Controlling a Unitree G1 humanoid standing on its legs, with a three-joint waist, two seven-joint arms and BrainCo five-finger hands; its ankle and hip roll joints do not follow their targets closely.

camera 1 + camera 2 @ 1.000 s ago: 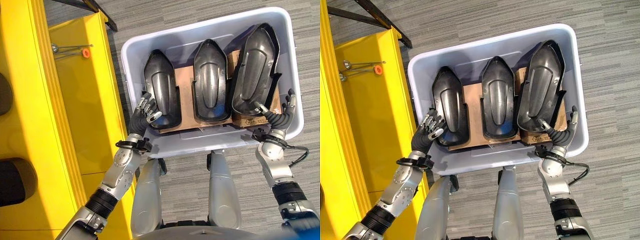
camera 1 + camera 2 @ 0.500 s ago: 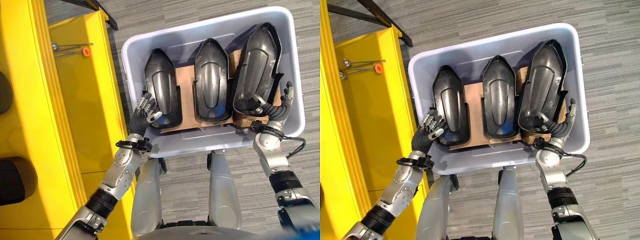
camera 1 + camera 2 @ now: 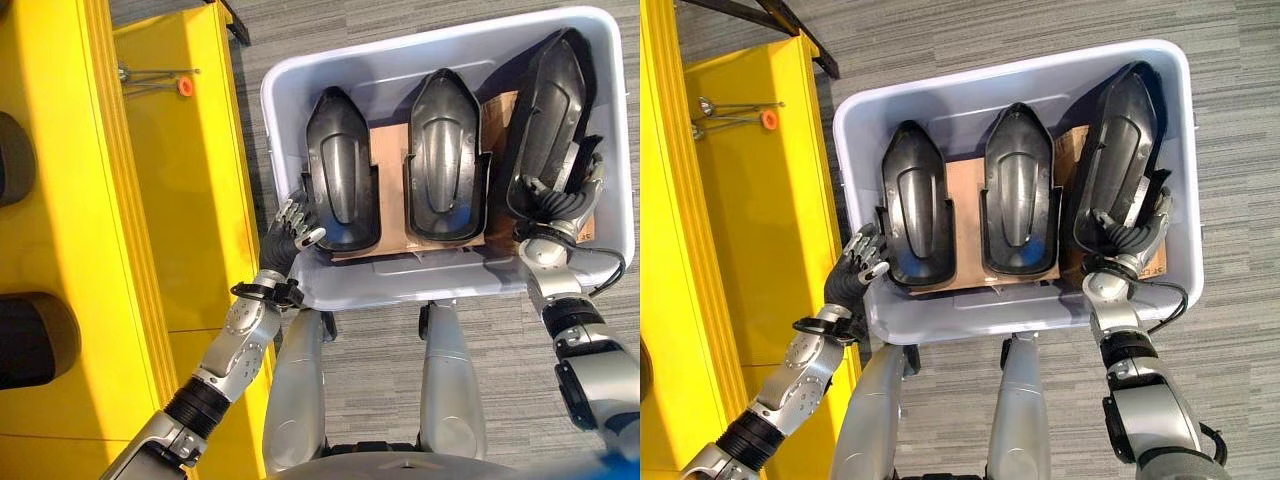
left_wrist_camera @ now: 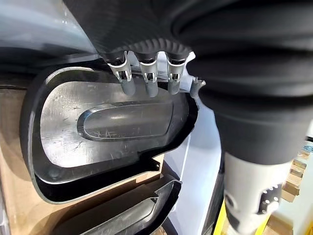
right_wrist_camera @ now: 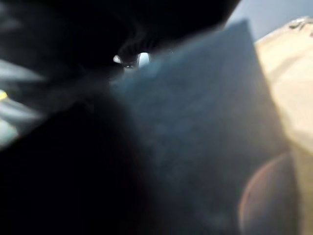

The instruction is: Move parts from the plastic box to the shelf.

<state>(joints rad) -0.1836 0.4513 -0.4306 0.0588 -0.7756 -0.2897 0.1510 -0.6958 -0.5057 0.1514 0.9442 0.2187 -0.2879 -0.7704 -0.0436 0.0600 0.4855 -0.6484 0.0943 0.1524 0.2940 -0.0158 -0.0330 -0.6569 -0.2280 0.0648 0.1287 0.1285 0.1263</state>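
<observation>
Right robot hand [image 3: 1127,235] curls on the near end of the right black part [image 3: 1122,150], likely to lift it from the plastic box [image 3: 1020,312]; left robot hand [image 3: 856,268], fingers relaxed, rests at the box's left rim by the left part [image 3: 916,215]. Yellow shelf [image 3: 750,200] stands left.

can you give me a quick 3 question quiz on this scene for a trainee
1. How many black parts lie in the box?
2. True or false: the right hand is on the rightmost part.
3. Which does the left hand sit nearest: (a) the middle part, (b) the leftmost part, (c) the shelf's orange-tipped tool?

Key: 1. three. 2. true, at its near end. 3. b, at the box's near-left corner.
</observation>
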